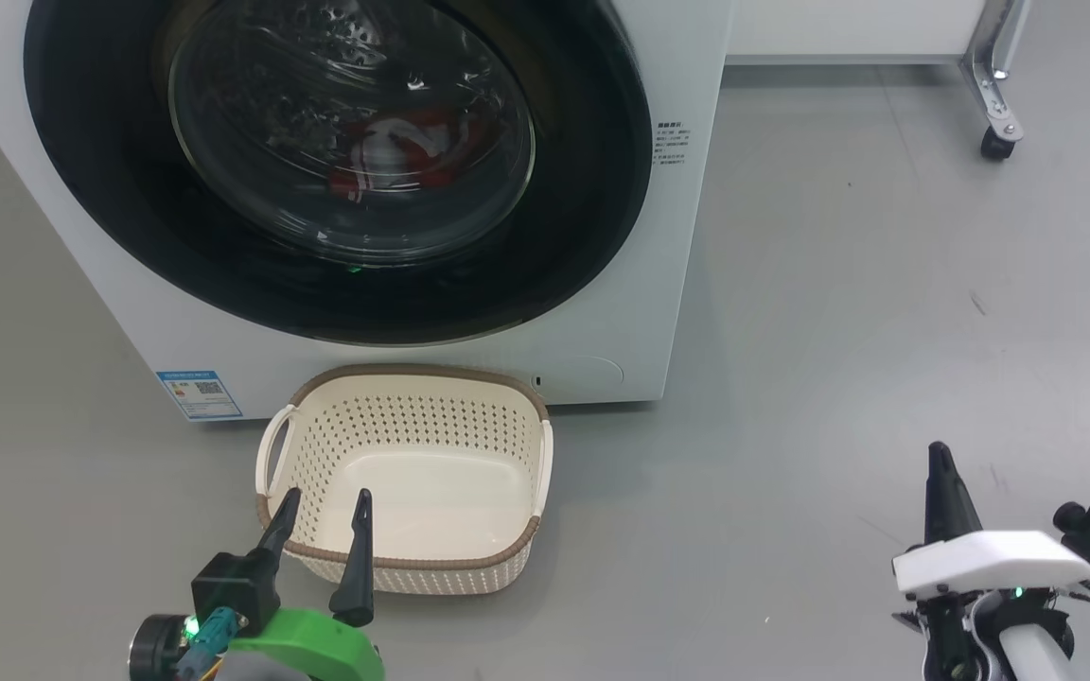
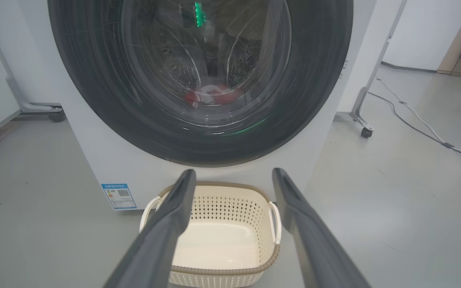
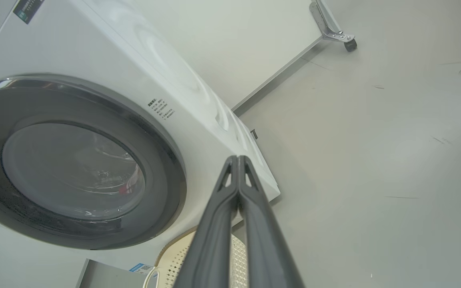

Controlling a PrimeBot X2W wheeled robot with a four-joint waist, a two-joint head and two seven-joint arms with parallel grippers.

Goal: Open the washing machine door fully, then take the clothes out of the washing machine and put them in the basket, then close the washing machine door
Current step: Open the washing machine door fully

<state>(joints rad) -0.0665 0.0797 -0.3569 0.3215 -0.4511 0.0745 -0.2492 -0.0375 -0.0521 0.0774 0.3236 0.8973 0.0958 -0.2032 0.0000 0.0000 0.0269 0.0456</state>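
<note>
The washing machine door [image 1: 337,170] stands shut ahead of and above the left gripper [image 1: 327,493], which is spread and empty, while the right gripper [image 3: 237,160] is pinched closed on nothing, and the door is judged rigid, heavy and glossy-slick, best hooked at its outer rim.

Grey floor [image 1: 838,284]: washing machine [image 1: 252,364], basket [image 1: 431,574] just before it (empty), caster frame [image 1: 997,95] beyond.

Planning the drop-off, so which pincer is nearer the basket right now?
Left. The left pincer, open, is at the near-left corner of the basket; the right pincer, shut, is well off to its right.
</note>
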